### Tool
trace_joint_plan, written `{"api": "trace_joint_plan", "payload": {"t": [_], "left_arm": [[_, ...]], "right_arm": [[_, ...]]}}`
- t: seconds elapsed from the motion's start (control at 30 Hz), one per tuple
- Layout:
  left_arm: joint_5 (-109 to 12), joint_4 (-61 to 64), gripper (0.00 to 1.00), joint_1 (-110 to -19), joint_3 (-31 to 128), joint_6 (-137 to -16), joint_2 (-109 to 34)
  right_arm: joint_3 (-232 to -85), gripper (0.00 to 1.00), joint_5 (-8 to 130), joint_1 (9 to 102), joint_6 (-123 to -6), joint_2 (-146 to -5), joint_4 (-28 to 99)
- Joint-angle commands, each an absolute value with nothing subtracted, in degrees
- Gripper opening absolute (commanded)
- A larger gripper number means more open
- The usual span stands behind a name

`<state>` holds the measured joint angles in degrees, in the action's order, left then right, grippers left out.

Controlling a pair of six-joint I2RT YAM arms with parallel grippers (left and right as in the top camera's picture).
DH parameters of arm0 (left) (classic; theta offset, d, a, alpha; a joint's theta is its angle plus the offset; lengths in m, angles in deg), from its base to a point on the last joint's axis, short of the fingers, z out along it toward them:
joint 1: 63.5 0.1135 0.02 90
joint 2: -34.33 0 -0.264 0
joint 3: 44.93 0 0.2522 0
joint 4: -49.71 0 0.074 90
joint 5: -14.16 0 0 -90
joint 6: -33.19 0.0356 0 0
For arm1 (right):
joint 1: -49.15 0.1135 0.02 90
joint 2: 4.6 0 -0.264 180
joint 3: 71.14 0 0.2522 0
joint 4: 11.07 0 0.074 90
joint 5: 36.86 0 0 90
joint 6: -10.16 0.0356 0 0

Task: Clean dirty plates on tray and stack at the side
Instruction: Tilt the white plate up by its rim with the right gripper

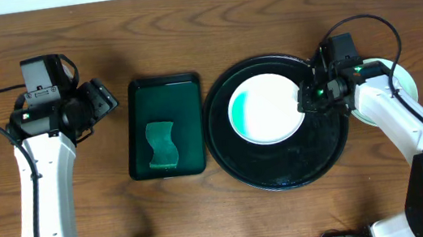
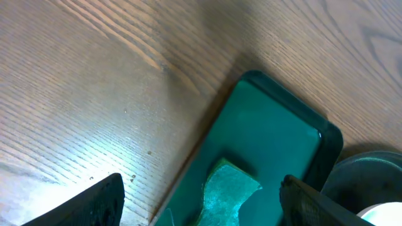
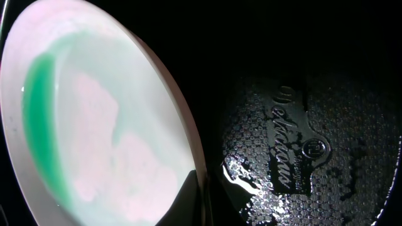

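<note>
— So, where is the plate [image 1: 268, 111]?
— We see it on the black tray [image 1: 285, 176], its near rim at the right gripper [image 1: 307, 98], and a green smear [image 1: 237, 113] on its far side.
— Is the gripper holding it?
— One dark finger [image 3: 179, 206] lies on the plate's face. The other is lost against the tray, so we cannot tell.
— And behind that gripper?
— Another plate [image 1: 405, 81] on the table [image 1: 263, 13], partly under the arm.
— The left gripper [image 1: 103, 102]?
— Its fingers are wide apart, above the table. Ahead of it we see the green tray [image 1: 185, 105] with the sponge [image 1: 162, 145].

Wooden table [image 1: 183, 24]; black tray [image 1: 283, 168], green tray [image 1: 163, 100]
</note>
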<state>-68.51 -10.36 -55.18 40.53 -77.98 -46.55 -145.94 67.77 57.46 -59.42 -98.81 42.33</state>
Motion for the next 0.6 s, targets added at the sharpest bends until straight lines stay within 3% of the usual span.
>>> {"api": "trace_joint_plan", "payload": {"t": [0.0, 0.57], "left_arm": [[-69.05, -10.53, 0.79, -55.05, 40.53, -78.09, -46.9], [-69.07, -10.53, 0.8, -55.05, 40.53, -78.07, -46.9]], "right_arm": [[-147.1, 0.01, 69.32, 56.3, -58.72, -97.39, 42.39], [-147.1, 0.01, 69.28, 56.3, -59.85, -97.39, 42.13]]}}
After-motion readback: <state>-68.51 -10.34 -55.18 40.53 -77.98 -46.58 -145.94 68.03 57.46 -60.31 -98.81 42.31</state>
